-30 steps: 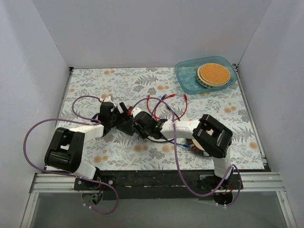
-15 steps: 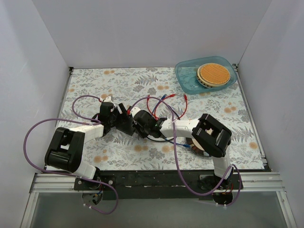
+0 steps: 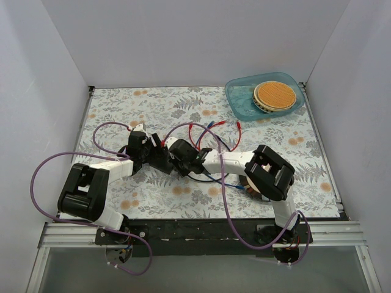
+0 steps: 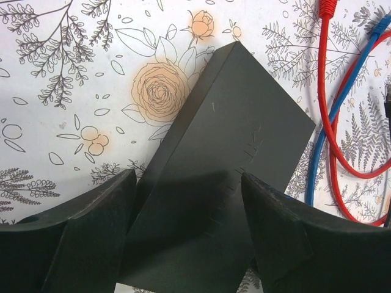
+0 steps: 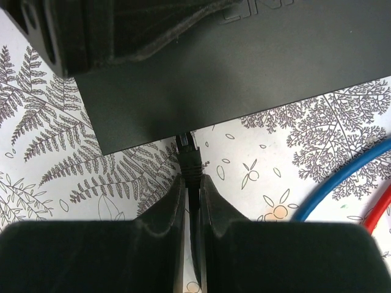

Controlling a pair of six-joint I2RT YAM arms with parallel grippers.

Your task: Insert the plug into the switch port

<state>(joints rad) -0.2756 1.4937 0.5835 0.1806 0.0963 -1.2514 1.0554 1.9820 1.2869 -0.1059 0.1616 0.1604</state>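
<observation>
A flat matte-black switch box (image 4: 226, 140) lies on the flowered cloth. My left gripper (image 4: 189, 235) straddles it, open, with one finger on each side close to its edges. In the top view that gripper (image 3: 159, 152) and the box (image 3: 162, 161) sit left of centre. My right gripper (image 5: 191, 183) is shut on a black plug (image 5: 190, 162). The plug's tip meets the near edge of the box (image 5: 244, 67). The switch port itself is hidden under that edge. In the top view the right gripper (image 3: 178, 159) is right against the box.
Red cable (image 4: 325, 91) and blue cable (image 4: 345, 91) loop on the cloth just right of the box. A teal tray (image 3: 239, 104) holding a round orange dish (image 3: 275, 94) stands at the back right. White walls enclose the table.
The right gripper has barely moved and is still beside the box with the plug. The left jaws have narrowed around the box.
</observation>
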